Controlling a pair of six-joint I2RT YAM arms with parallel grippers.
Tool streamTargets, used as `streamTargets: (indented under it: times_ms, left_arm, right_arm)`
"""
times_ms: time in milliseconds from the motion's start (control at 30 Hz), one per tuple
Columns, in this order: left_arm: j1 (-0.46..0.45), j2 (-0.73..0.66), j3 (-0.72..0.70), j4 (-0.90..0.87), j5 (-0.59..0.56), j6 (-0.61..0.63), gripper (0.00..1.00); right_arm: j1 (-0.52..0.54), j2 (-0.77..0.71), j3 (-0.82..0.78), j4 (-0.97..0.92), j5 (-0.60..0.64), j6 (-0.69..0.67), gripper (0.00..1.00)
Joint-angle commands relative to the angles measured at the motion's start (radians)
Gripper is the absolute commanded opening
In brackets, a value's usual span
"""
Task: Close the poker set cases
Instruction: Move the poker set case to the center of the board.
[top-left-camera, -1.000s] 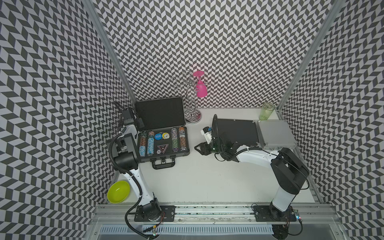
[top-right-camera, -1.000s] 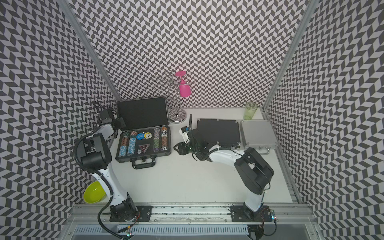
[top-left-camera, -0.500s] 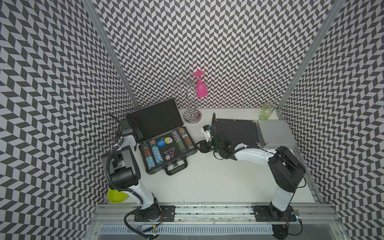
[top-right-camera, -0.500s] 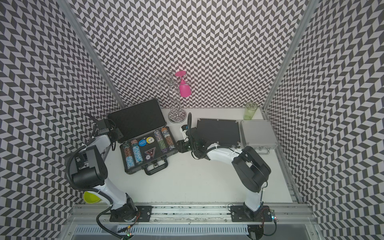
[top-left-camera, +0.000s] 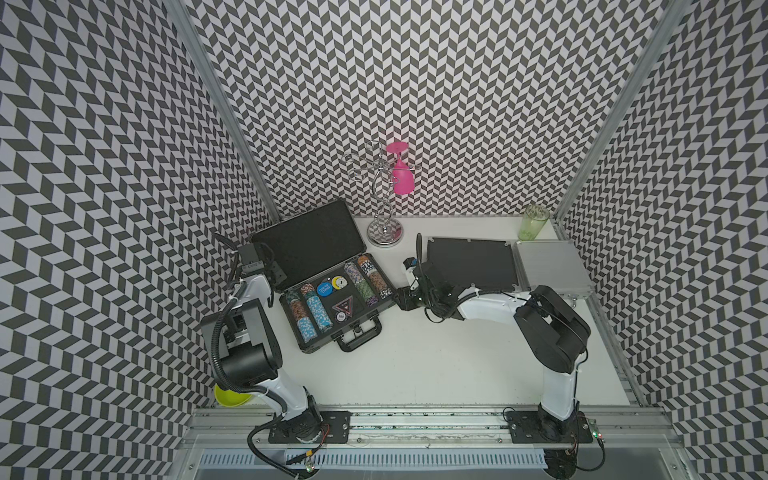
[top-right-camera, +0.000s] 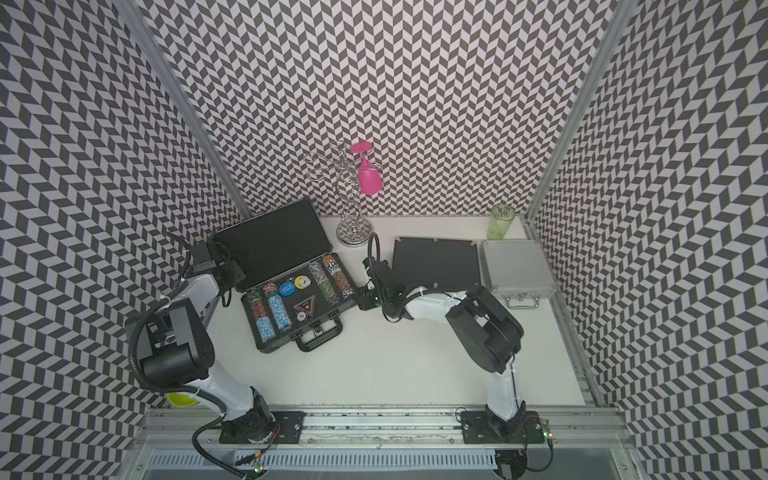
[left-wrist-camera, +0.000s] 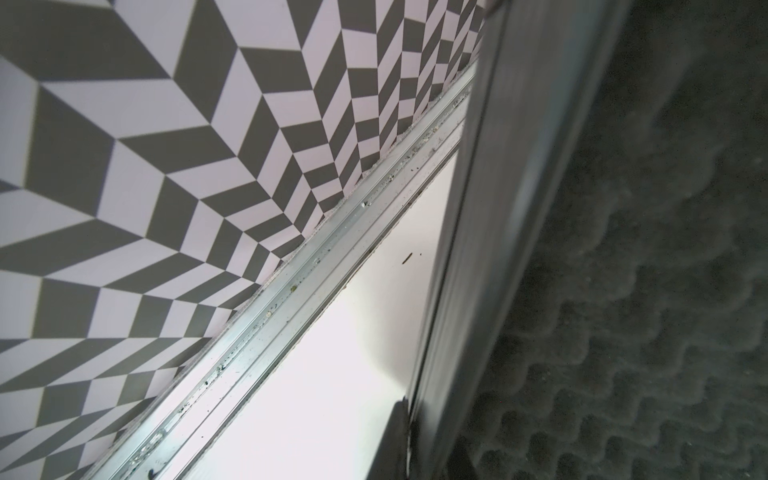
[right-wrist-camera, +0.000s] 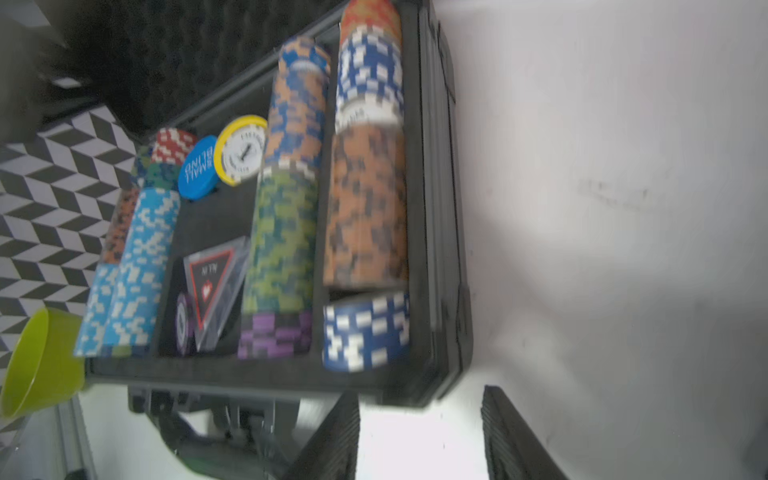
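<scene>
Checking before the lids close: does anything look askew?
Yes: the open dark-grey case sits twisted relative to the closed black case and silver case, which lie square side by side.

The front of the counter (top-left-camera: 436, 365) lies bare between my arms, with wide room to pass. My left claw (top-left-camera: 272, 272) is hemmed between the side wall (top-left-camera: 187, 249) and the open case (top-left-camera: 307, 245), whose lid stands raised. My right claw (top-left-camera: 398, 297) sits in the narrow gap between that case and the flat black case (top-left-camera: 471, 264). The glass rack (top-left-camera: 384, 226) blocks the back.
</scene>
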Motion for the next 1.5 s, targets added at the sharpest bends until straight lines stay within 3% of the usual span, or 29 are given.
streamTargets:
  times_ms: [0,233,633,767,1000,1467]
  left_arm:
    - [-0.005,-0.035,0.058,0.080,0.067,-0.087,0.14]
    - [-0.003,-0.051,0.029,0.099,0.069,-0.096,0.14]
    - [-0.002,-0.067,0.007,0.109,0.084,-0.131,0.15]
    - [0.001,-0.070,0.006,0.109,0.084,-0.144,0.15]
    - [0.001,-0.077,-0.005,0.113,0.090,-0.154,0.15]
    - [0.000,-0.114,-0.071,0.152,0.137,-0.185,0.15]
  right_arm:
    - [0.045,-0.090,-0.080,0.126,-0.047,0.020,0.53]
    - [0.120,0.010,-0.060,0.211,-0.073,0.083,0.55]
    - [0.187,0.159,0.050,0.216,0.026,0.169,0.55]
    - [0.200,0.204,0.081,0.205,0.036,0.187,0.45]
    - [0.221,0.181,0.027,0.235,0.019,0.212,0.18]
    - [0.260,0.103,-0.044,0.253,-0.011,0.227,0.10]
